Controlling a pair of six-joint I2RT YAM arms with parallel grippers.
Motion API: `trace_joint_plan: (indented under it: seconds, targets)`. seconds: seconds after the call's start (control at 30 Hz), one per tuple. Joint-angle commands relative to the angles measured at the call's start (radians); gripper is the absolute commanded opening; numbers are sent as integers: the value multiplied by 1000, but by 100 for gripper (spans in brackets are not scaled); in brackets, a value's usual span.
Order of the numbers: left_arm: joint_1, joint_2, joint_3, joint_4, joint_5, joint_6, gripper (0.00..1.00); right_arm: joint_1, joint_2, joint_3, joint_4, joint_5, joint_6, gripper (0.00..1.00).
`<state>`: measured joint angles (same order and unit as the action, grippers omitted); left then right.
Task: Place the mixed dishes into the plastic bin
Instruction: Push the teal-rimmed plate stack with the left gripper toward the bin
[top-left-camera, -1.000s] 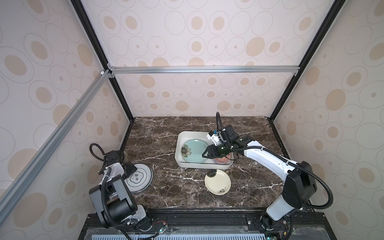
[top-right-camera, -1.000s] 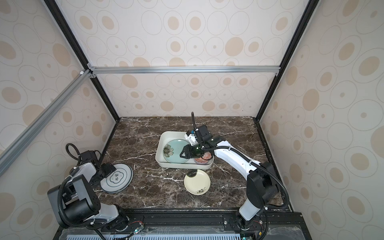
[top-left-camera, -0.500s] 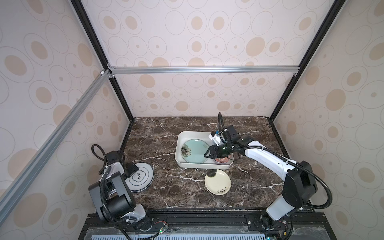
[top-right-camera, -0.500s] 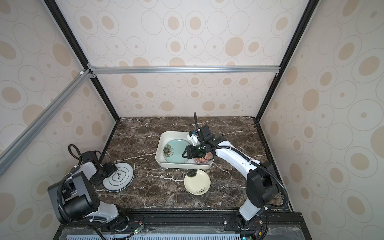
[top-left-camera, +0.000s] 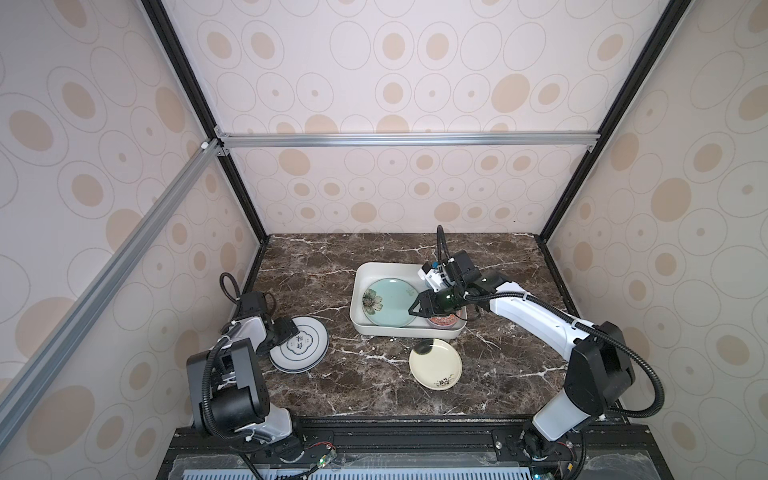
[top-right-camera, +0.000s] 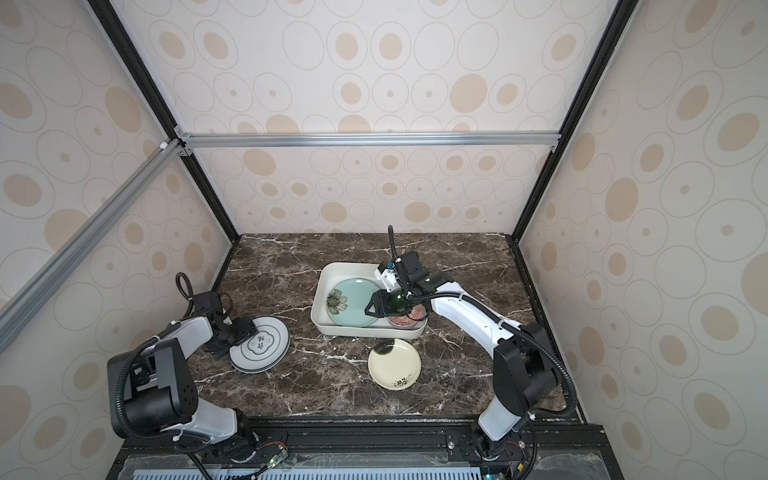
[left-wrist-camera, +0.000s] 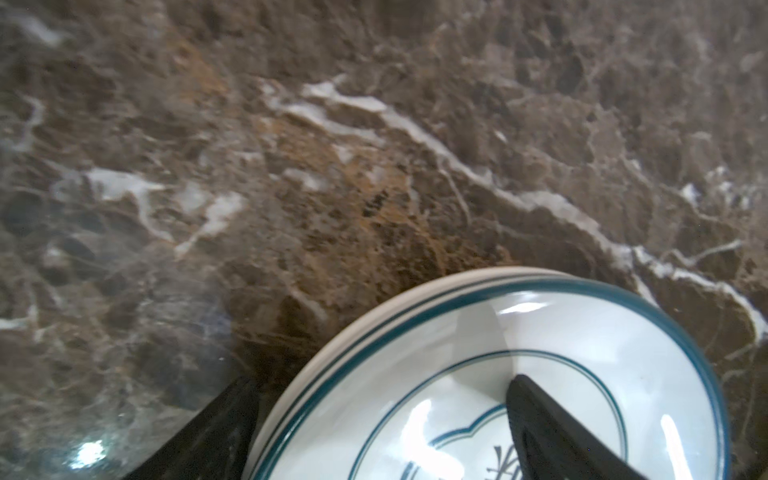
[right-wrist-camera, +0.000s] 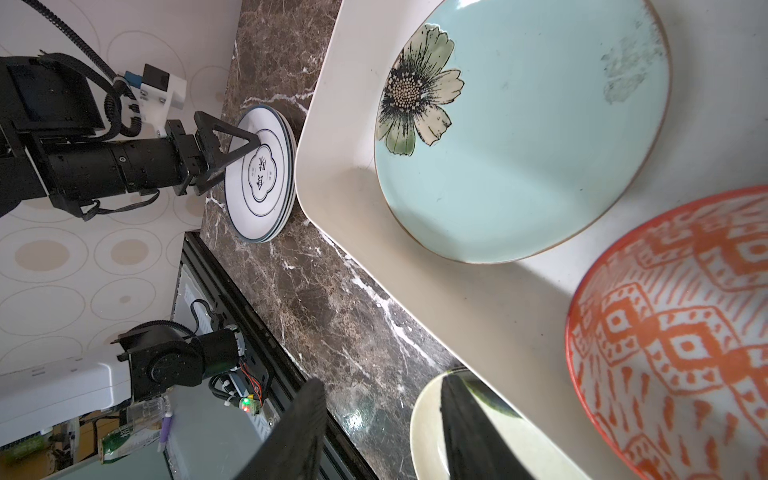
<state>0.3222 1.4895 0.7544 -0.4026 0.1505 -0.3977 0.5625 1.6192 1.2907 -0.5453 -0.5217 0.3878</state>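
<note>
The plastic bin (top-left-camera: 359, 291) (top-right-camera: 322, 291) stands mid-table and holds a teal flower plate (top-left-camera: 388, 301) (right-wrist-camera: 519, 137) and a red-patterned bowl (top-left-camera: 444, 321) (right-wrist-camera: 673, 357). My right gripper (top-left-camera: 415, 309) (right-wrist-camera: 382, 380) hovers open over the bin's front part with nothing between its fingers. A small cream plate (top-left-camera: 436, 363) (top-right-camera: 395, 365) lies on the table just in front of the bin. At the left, stacked white blue-rimmed plates (top-left-camera: 303, 345) (left-wrist-camera: 457, 374) rest on the marble. My left gripper (top-left-camera: 286, 332) (left-wrist-camera: 382, 380) is open, straddling their left rim, one finger over the top plate, one outside.
The dark marble table (top-left-camera: 365, 386) is boxed in by patterned walls on three sides, with a black rail (top-left-camera: 374, 432) along its front edge. The left arm's base (top-left-camera: 232, 399) stands close to the plate stack.
The stack of blue-rimmed plates has slid to the right, and the left gripper has followed it. The right arm has hardly moved.
</note>
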Motion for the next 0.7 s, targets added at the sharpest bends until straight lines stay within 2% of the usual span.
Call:
trace_joint_plan:
  seconds: [0.0, 0.33, 0.67]
  targets:
    - [-48, 23, -7, -45, -2, -11, 93, -1, -16, -8, -6, 11, -3, 48]
    - [-184, 8, -18, -38, -20, -66, 91, -1, -31, -27, -21, 31, -5, 48]
    - [-279, -53, -78, -5, -35, -145, 91, 19, -90, -82, -118, 124, -36, 48]
